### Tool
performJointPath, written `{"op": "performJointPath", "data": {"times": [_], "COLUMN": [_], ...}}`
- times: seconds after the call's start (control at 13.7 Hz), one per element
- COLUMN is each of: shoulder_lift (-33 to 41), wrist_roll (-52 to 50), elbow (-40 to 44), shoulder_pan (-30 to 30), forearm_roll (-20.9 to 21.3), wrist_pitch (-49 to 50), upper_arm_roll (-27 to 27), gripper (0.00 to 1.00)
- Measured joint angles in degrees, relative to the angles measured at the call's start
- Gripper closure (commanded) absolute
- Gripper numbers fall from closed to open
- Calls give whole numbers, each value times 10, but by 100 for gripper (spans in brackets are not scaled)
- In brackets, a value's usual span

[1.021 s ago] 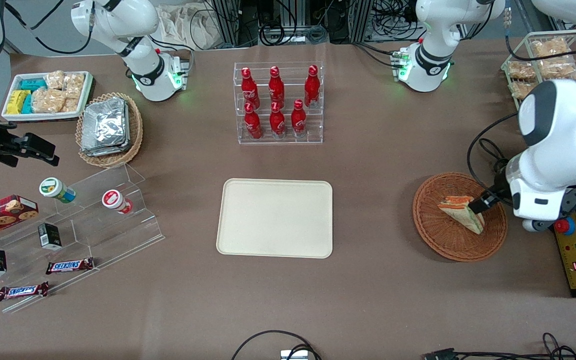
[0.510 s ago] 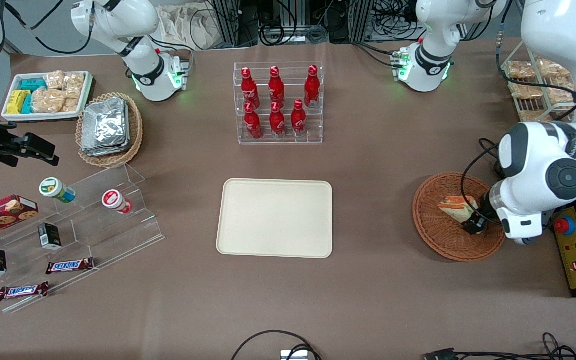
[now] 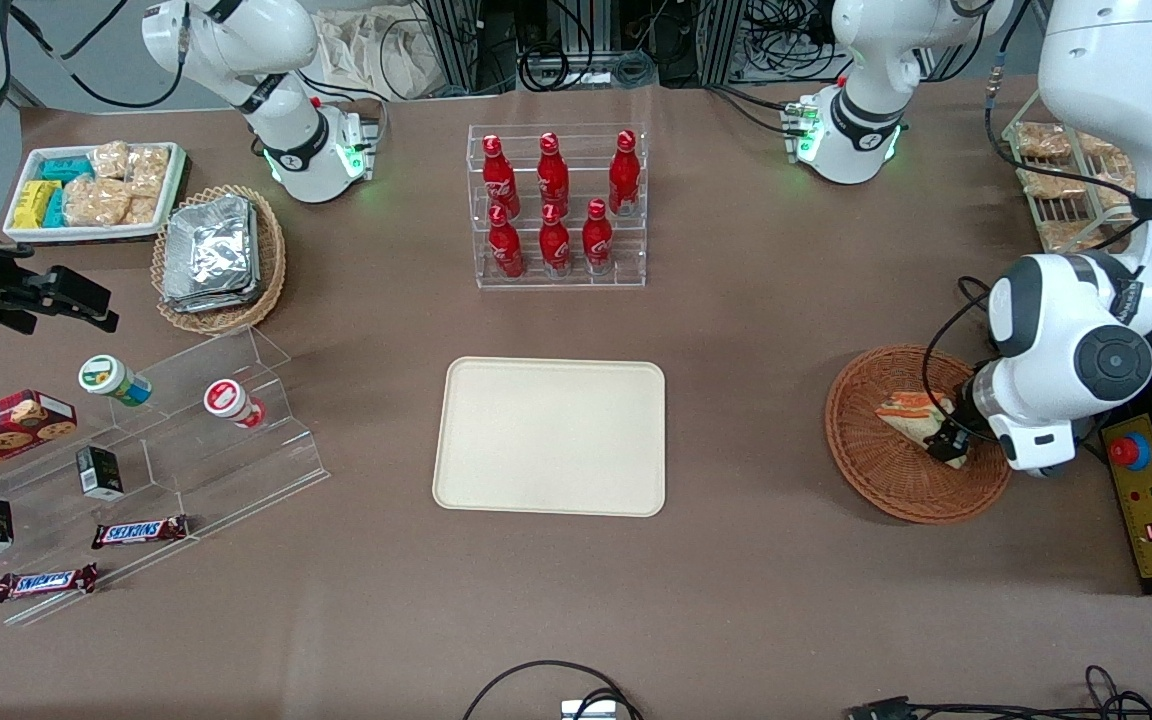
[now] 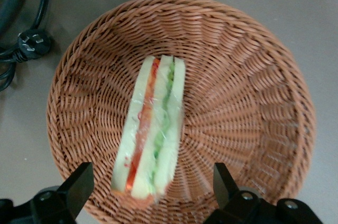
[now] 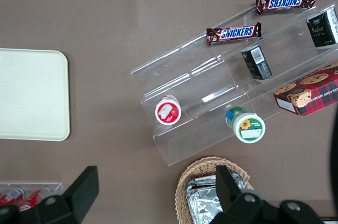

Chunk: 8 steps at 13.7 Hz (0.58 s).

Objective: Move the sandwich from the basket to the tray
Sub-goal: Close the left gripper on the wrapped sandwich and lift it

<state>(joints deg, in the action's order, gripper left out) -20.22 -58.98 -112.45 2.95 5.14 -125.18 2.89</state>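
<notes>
The sandwich (image 3: pixel 908 414) (image 4: pixel 154 130), a wrapped wedge of pale bread with orange and green filling, lies in the reddish-brown wicker basket (image 3: pixel 866 462) (image 4: pixel 243 76) at the working arm's end of the table. My gripper (image 3: pixel 946 440) (image 4: pixel 152 182) hovers low over the basket, open, its black fingers (image 4: pixel 79 184) set wide on either side of the sandwich's near end without touching it. The cream tray (image 3: pixel 550 436) (image 5: pixel 29 94) sits bare at the table's middle.
A clear rack of red bottles (image 3: pixel 556 205) stands farther from the front camera than the tray. A tan basket of foil packs (image 3: pixel 219 258), a white snack tray (image 3: pixel 91 190) and an acrylic step shelf (image 3: pixel 166 450) lie toward the parked arm's end. A yellow control box (image 3: pixel 1151 510) sits beside the basket.
The working arm's wrist swung down and its upper links rose. The gripper shifted slightly nearer the front camera over the sandwich's end. The sandwich stays in the basket.
</notes>
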Motion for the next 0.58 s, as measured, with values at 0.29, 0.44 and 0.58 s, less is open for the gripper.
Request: {"op": "performJointPath", "data": {"times": [0.29,0.44,0.58], "shoulder_lift": [-3,-6,-11], "wrist_roll": [0,0,1], "elbow": [-56,-70,-72], "shoulder_pan": [0,0,0], "forearm_roll": [0,0,2], "wrist_pitch": [-69,-74,-75], "upper_arm_roll": [-5,-5,-5], "gripper": [0,30,100]}}
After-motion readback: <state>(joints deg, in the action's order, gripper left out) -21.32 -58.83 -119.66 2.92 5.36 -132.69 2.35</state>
